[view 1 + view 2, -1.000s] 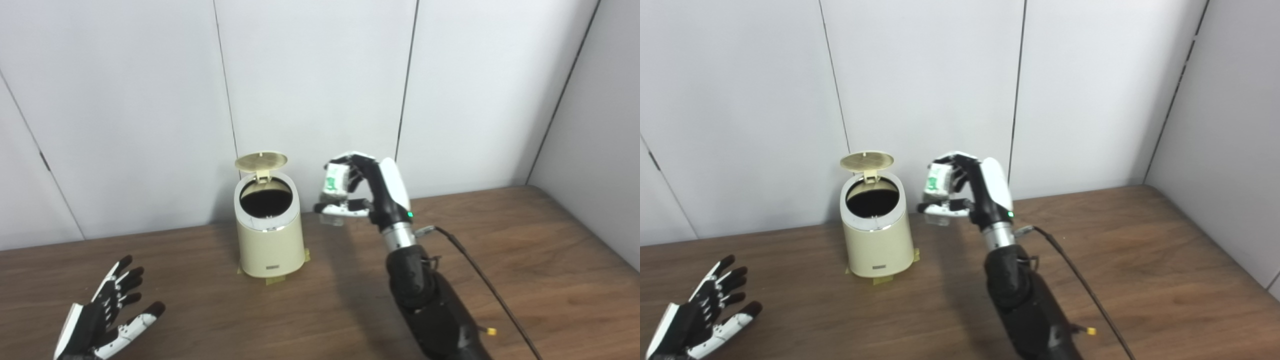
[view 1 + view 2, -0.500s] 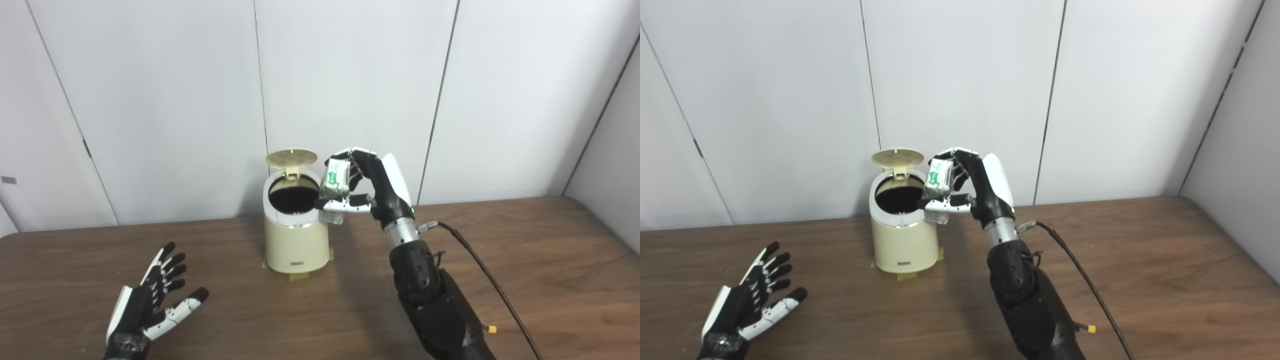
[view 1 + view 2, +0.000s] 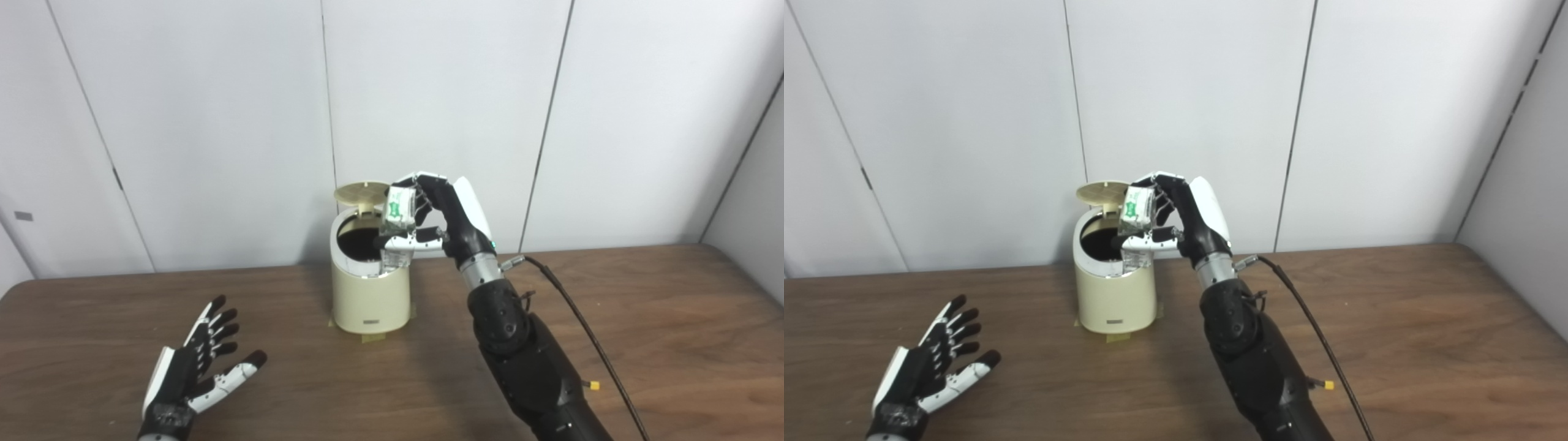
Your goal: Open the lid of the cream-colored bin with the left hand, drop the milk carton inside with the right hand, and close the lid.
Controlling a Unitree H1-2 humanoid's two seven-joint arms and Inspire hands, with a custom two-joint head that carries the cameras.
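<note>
The cream-colored bin (image 3: 370, 294) stood near the back of the brown wooden surface (image 3: 661, 318), close to the white panelled wall (image 3: 214, 110), with its round lid (image 3: 361, 193) tipped up and back on the hinge so that the dark opening faced upward. Strips of yellowish tape (image 3: 370, 336) showed at the foot of the bin. The right hand (image 3: 438, 214) was raised beside the right edge of the bin's rim, its fingers (image 3: 422, 190) curled over the top of the milk carton (image 3: 398, 208) and its thumb across the near side, so the hand was clamped on the carton. The white carton, with green print on its face, was held roughly upright and sat over the right part of the opening; its lower end appeared to be at or just above the rim. A black cable (image 3: 582, 331) ran from the wrist of the right arm back across the surface. The left hand (image 3: 196, 373) lay well apart from the bin, low at the near left of the surface, palm facing right, fingers spread and holding nothing.
</note>
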